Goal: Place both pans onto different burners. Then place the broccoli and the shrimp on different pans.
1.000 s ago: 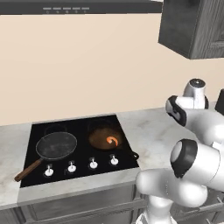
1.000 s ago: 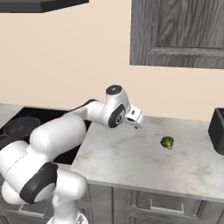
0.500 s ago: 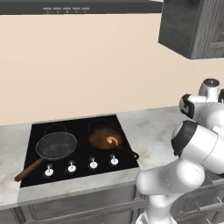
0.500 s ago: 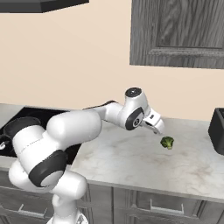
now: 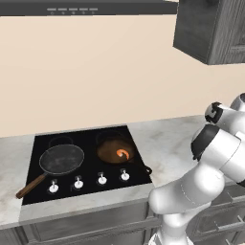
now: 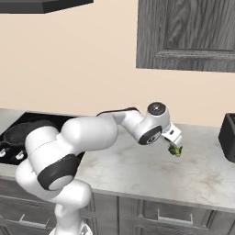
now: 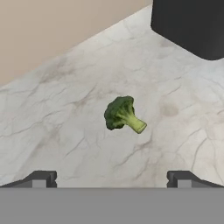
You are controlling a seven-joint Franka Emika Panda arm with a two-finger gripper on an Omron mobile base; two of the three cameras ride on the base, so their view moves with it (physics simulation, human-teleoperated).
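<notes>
Hand view: the broccoli (image 7: 123,114) is seen lying alone on the marble table (image 7: 65,131), toward its back edge, beneath the tool (image 7: 111,177), whose jaws are spread wide and empty. With the shrimp (image 5: 123,154) already in the brown pan (image 5: 115,150), a descent and closing grasp are judged next.

Bare marble tabletop (image 7: 65,140) surrounds the broccoli (image 7: 122,114) on every side, leaving open approach from above and between the wide-spread fingertips (image 7: 41,178) of the claw (image 7: 111,178). A dark boxy appliance (image 7: 192,26) stands on the tabletop well apart from the broccoli, closing off that far corner. The beige wall (image 7: 52,30) bounds the surface behind. On the cooktop (image 5: 88,165), the dark grey pan (image 5: 61,159) and the brown pan (image 5: 115,150), holding the shrimp (image 5: 123,154), occupy two burners; an overhead cabinet (image 6: 186,34) limits height above the tabletop.
</notes>
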